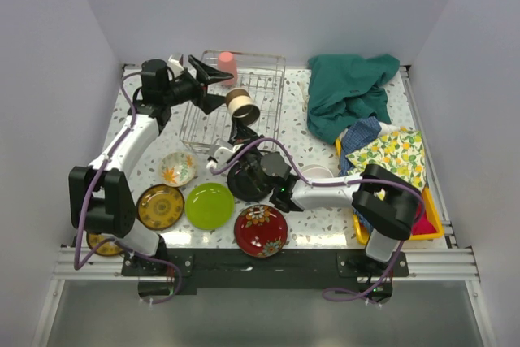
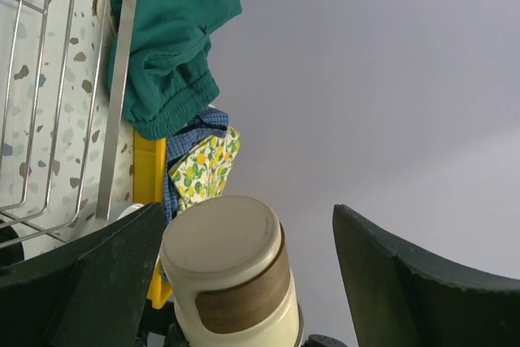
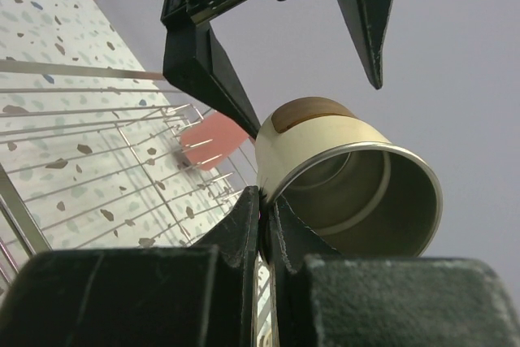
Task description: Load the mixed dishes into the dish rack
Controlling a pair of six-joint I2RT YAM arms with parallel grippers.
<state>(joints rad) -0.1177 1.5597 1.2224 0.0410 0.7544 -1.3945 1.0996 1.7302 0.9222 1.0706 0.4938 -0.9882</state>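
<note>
Steel cup [image 1: 241,103], pink cup [image 1: 227,67], one wire rack [image 1: 265,87]

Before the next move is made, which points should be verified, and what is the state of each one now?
1. Right gripper pinches the rim of the cream, brown-banded, steel-lined cup: ok.
2. Left gripper is open, with one finger on each side of that cup: ok.
3. Left fingers touching the cup: cannot tell.
4. Cup is held over the silver wire dish rack: ok.
5. Salmon-pink cup sits at the rack's far edge, apart from the held cup: ok.
</note>
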